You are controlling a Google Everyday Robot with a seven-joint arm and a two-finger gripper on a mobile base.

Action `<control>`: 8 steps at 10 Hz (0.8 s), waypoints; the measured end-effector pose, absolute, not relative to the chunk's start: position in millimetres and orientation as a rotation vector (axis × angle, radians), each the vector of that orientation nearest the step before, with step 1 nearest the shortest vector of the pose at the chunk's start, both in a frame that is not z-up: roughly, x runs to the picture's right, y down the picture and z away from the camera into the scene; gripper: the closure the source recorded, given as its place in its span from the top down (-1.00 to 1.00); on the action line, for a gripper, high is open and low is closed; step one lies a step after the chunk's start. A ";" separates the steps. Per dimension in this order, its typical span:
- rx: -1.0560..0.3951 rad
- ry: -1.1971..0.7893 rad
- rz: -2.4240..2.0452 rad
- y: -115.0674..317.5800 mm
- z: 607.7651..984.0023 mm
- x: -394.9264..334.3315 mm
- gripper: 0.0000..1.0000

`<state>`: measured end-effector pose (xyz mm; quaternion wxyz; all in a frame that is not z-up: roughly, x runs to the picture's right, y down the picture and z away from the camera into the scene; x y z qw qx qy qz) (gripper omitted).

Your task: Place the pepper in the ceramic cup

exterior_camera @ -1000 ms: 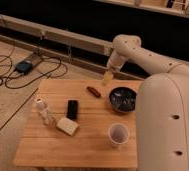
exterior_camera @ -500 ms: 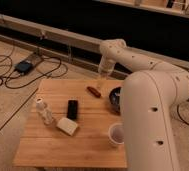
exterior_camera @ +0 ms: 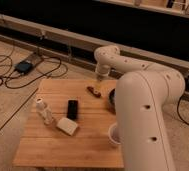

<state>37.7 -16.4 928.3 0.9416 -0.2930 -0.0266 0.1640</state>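
From where the one camera looks on, the wooden table (exterior_camera: 53, 145) sits low on a pale floor with a dark wall behind it. The robot's big white arm (exterior_camera: 148, 110) fills the right side of the scene, bending back over the table's far edge. The gripper (exterior_camera: 98, 78) hangs at the end of it, pointing down over the far side of the tabletop, just above and behind the pepper (exterior_camera: 93, 92). I cannot tell how wide it stands or whether it has hold of anything. The pepper itself lies flat on the wood near the far edge, a small dark sliver, apart from the other things. The ceramic cup (exterior_camera: 112, 135) stands upright near the front right corner, well apart from the pepper and partly hidden by the arm. A dark bowl (exterior_camera: 111, 97) peeks out from behind the arm to the right of the pepper. Nearer the middle lies a black slab (exterior_camera: 73, 108). A pale block (exterior_camera: 68, 126) lies just in front of it, and a slim white bottle (exterior_camera: 44, 111) stands to their left. Cables (exterior_camera: 8, 80) trail across the floor to a small dark box (exterior_camera: 24, 66) at the left.
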 end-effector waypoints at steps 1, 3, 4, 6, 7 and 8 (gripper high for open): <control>-0.593 -0.057 0.325 -13.5 932.5 35.4 0.60; -0.588 -0.055 0.307 -4.6 944.8 30.6 0.60; -0.588 -0.052 0.301 -1.3 950.2 28.7 0.60; -0.594 -0.039 0.294 8.2 965.1 24.6 0.60; -0.595 -0.035 0.292 9.7 968.3 24.1 0.60; -0.600 -0.029 0.288 13.7 974.2 21.9 0.60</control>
